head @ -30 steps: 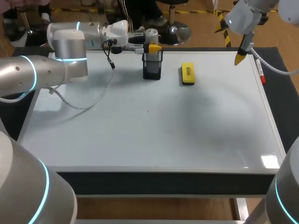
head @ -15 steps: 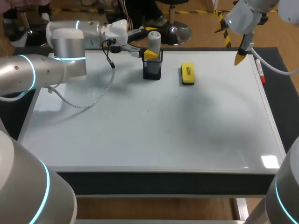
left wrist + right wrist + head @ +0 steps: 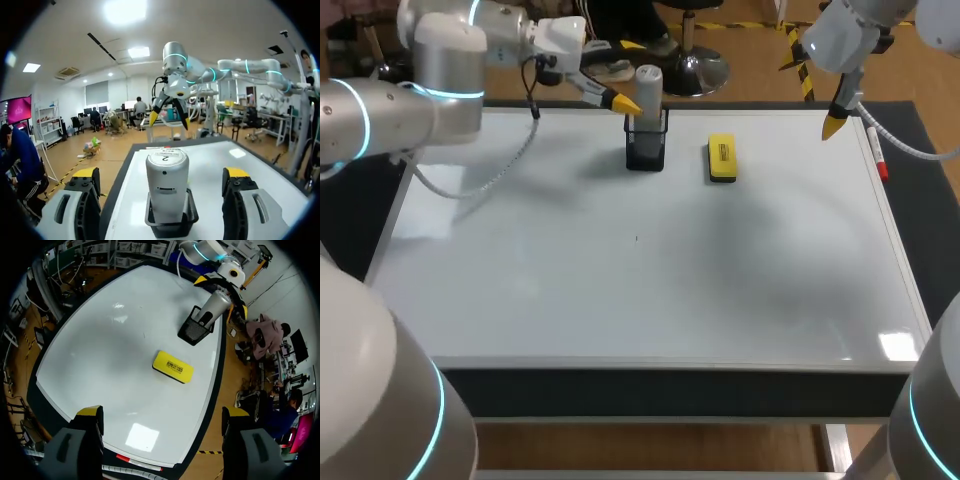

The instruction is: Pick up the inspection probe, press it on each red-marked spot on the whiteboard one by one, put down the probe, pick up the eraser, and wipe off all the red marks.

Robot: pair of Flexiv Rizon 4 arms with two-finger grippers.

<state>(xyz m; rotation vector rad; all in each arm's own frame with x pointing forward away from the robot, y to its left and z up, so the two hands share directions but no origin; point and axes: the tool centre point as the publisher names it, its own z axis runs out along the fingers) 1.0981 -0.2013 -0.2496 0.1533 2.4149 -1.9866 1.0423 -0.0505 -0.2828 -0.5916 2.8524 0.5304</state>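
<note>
Left gripper (image 3: 160, 175) hangs released astride the probe (image 3: 166, 162), not touching; clench off-centre and the mesh holder (image 3: 645, 152) may topple.

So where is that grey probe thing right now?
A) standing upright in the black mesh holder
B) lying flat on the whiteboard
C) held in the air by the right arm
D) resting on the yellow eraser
A: the inspection probe stands upright in the black mesh holder, between the open fingers of the left gripper, which do not touch it.
</note>
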